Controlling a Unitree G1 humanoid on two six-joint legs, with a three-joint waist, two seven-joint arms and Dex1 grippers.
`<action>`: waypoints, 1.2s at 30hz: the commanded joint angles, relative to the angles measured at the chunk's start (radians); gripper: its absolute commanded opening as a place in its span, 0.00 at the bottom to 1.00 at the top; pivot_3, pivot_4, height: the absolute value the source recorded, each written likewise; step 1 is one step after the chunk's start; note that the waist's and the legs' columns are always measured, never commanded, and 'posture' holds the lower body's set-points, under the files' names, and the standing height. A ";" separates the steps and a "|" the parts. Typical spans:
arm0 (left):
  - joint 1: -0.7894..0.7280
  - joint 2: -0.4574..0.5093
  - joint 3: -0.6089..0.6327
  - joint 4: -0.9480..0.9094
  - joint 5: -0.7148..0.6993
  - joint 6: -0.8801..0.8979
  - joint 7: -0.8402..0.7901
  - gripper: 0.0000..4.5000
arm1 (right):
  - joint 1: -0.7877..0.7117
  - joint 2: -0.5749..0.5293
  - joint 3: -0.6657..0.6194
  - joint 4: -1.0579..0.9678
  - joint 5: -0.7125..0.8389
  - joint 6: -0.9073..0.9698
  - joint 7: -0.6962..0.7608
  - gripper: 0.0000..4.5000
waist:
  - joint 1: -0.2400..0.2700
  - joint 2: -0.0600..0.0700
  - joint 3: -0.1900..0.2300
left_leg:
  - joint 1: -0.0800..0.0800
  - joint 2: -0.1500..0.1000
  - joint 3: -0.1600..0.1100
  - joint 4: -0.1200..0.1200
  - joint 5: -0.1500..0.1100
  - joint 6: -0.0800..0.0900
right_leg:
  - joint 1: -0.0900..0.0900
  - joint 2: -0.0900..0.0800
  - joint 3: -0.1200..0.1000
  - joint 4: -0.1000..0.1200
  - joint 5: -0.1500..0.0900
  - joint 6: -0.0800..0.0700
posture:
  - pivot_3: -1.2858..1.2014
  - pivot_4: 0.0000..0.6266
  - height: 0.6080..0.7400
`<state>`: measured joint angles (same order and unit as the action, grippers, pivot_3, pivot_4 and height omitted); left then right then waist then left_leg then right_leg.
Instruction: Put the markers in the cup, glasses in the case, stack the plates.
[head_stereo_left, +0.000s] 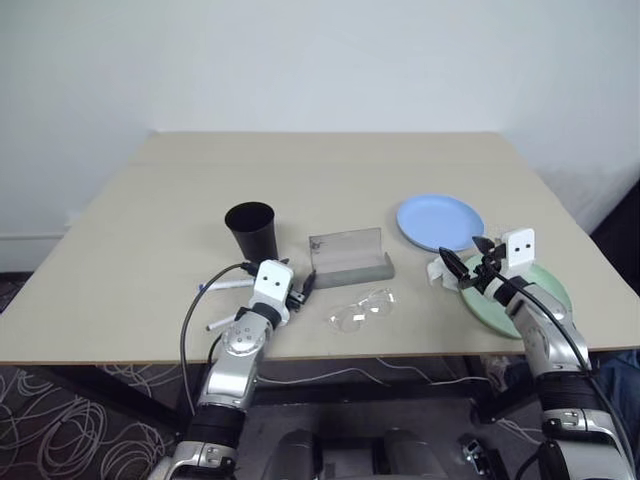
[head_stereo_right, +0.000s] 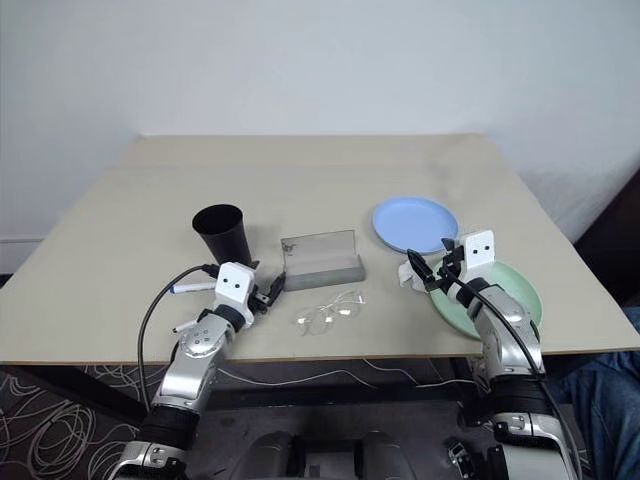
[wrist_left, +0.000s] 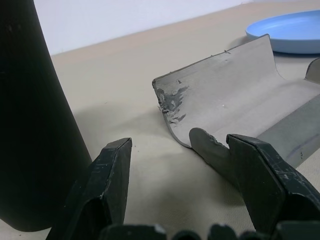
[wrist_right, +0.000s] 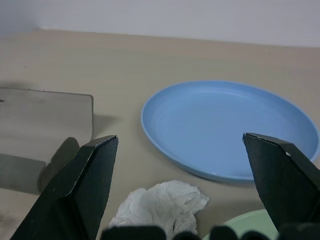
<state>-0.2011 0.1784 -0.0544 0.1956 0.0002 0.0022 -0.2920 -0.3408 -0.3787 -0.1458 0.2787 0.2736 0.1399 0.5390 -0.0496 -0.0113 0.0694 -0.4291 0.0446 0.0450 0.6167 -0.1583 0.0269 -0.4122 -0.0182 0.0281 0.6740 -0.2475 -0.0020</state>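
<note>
The case (head_stereo_left: 351, 257) is seen near the middle of the table (head_stereo_left: 330, 170) with its lid raised, and it serves as the landmark here. The glasses (head_stereo_left: 362, 309) lie just in front of the case, on the table surface, apart from it. The black cup (head_stereo_left: 251, 230) stands upright to the left of the case, and the two markers (head_stereo_left: 226, 285) lie in front of the cup, partly hidden by the left arm. To the right of the case the light blue plate (head_stereo_left: 439, 222) rests flat, and the mint green plate (head_stereo_left: 548, 291) lies nearer the front edge, beside a crumpled white tissue (wrist_right: 160, 205). The left gripper (wrist_left: 177, 187) is held between cup and case with its fingers apart, gripping nothing. The right gripper (wrist_right: 182, 190) is held over the tissue, jaws spread wide and empty.
</note>
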 joint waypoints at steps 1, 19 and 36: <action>-0.031 0.001 -0.007 -0.017 0.000 -0.005 -0.009 0.70 | -0.005 -0.013 -0.027 -0.049 0.007 -0.018 -0.007 0.97 | 0.000 0.000 0.000 | 0.000 0.000 0.000 0.000 0.000 0.000 | 0.000 0.000 0.000 0.000 0.000 0.000 | 0.52 0.00 0.99; -0.035 0.046 0.019 -0.025 -0.015 -0.009 -0.029 0.70 | -0.024 0.005 -0.013 -0.054 0.002 -0.016 -0.039 0.97 | -0.001 0.000 0.000 | 0.000 0.000 0.000 0.000 0.000 0.000 | 0.000 0.000 0.000 0.000 0.000 0.000 | 0.52 0.00 0.99; -0.015 0.073 0.055 -0.069 -0.027 -0.013 -0.026 0.70 | -0.015 -0.003 0.022 -0.135 -0.016 0.105 -0.078 0.97 | -0.001 0.000 0.000 | 0.000 0.002 0.000 0.000 0.000 0.000 | 0.000 0.000 0.000 0.000 0.000 0.000 | 0.52 0.00 0.99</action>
<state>-0.2039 0.2454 -0.0117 0.1668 -0.0183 0.0061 -0.3178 -0.3310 -0.3570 -0.1187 0.2017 0.2686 0.2146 0.4758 -0.0506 -0.0112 0.0693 -0.4289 0.0468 0.0450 0.6168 -0.1583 0.0269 -0.4122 -0.0185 0.0283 0.6741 -0.2473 -0.0018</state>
